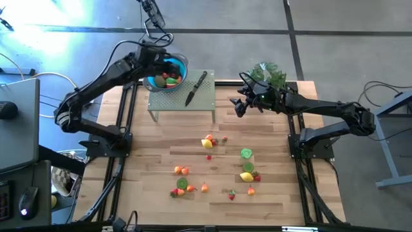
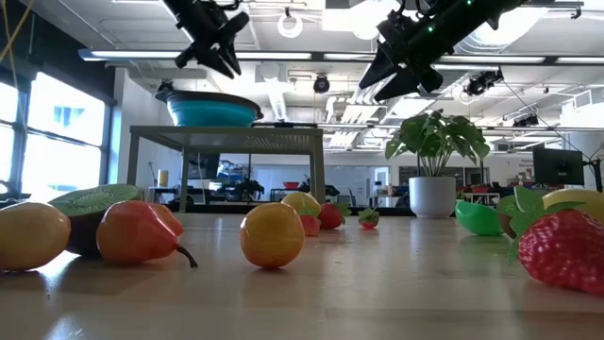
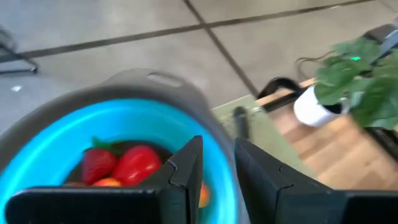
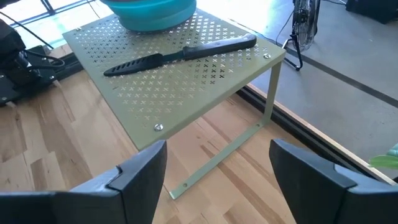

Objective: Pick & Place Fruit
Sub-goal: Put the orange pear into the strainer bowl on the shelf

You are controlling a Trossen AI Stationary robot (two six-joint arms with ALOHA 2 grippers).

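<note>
left gripper [image 3: 214,180] empty above fruit-filled blue bowl [image 3: 37,155]

Hard blue-white glare washes out the floor [image 1: 45,26] at the far left corner of the high view, while the desk [image 1: 206,193] lies evenly lit. From desk height, bright windows [image 2: 47,132] and ceiling strip lights [image 2: 311,57] turn both arms into silhouettes, and the nearest fruit [image 2: 137,231] is soft. The left wrist view is smeared throughout; the right wrist view is crisp.
</note>
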